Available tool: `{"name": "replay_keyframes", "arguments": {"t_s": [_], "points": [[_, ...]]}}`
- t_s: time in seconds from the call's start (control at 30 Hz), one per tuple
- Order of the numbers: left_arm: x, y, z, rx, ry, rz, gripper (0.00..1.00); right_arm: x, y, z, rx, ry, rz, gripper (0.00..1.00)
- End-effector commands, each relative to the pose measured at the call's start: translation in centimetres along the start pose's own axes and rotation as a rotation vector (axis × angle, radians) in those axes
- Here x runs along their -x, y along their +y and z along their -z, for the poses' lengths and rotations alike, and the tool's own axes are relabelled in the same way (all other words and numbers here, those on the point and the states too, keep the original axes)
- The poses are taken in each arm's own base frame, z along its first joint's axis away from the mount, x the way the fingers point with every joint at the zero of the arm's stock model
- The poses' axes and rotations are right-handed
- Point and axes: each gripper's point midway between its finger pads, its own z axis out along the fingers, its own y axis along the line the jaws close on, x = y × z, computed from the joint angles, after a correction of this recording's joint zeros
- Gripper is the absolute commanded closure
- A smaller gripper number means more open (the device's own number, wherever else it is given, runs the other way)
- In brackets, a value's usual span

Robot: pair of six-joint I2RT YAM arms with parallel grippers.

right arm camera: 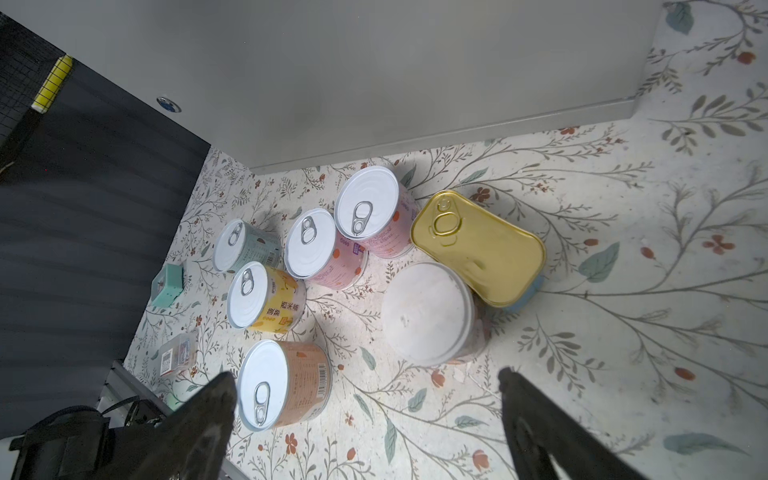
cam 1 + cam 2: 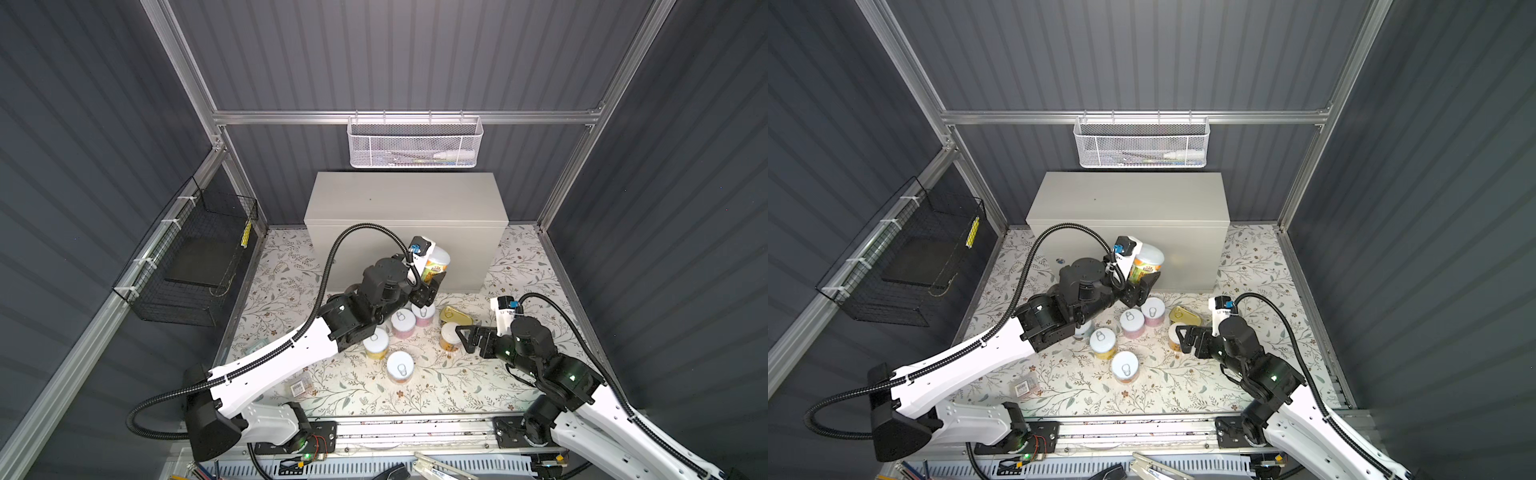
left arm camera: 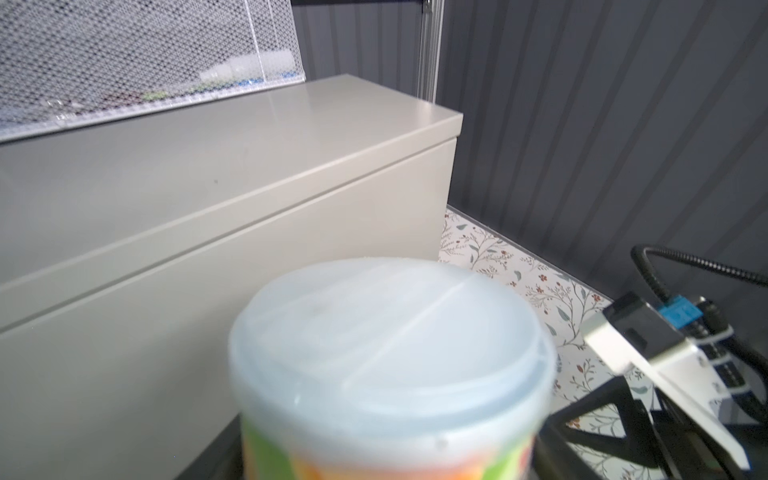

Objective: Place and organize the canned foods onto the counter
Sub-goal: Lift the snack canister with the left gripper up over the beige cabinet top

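My left gripper (image 2: 430,286) is shut on a can with a white plastic lid and an orange-green label (image 2: 437,262) (image 3: 390,353), held in the air in front of the beige counter (image 2: 407,199) (image 3: 208,145), whose top is bare. Several canned foods stand on the floral floor: two pink cans (image 1: 370,212) (image 1: 320,249), a blue one (image 1: 245,245), a yellow one (image 1: 262,297), an orange one (image 1: 282,382), a white-lidded one (image 1: 428,311) and a gold tin (image 1: 478,245). My right gripper (image 1: 365,376) (image 2: 467,340) hangs open just short of the white-lidded can.
A white mesh basket (image 2: 413,143) hangs on the back wall above the counter. A black wire basket (image 2: 195,257) is fixed to the left wall. A small clear packet with a barcode (image 1: 176,353) and a teal block (image 1: 168,284) lie left of the cans.
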Motion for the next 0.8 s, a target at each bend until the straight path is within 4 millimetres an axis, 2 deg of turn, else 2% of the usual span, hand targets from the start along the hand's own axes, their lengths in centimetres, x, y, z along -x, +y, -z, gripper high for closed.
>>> {"name": "replay_keyframes", "arguments": {"t_s": [0.0,0.17,0.3,0.47,0.57,0.77], "points": [[6.0,0.9,0.5,0.047,-0.131,-0.027,0.53,0.1,0.3,0.2,0.029,-0.021,-0.024,0.01],[9.3,1.8,-0.1,0.079,-0.175,-0.043,0.53,0.1,0.6,0.6,0.055,-0.032,-0.017,0.01],[11.2,4.0,-0.7,0.12,-0.19,-0.04,0.53,0.0,0.6,0.7,0.061,-0.032,-0.006,0.01],[12.8,9.6,-2.0,0.193,-0.195,-0.012,0.55,-0.2,0.8,0.6,0.08,-0.03,0.009,0.01],[13.7,12.2,-2.4,0.249,-0.217,-0.035,0.55,-0.4,0.8,0.4,0.083,-0.023,0.019,0.01],[13.9,19.4,-4.2,0.343,-0.207,-0.005,0.55,-1.2,0.2,0.0,0.071,-0.009,0.039,0.01]]}}
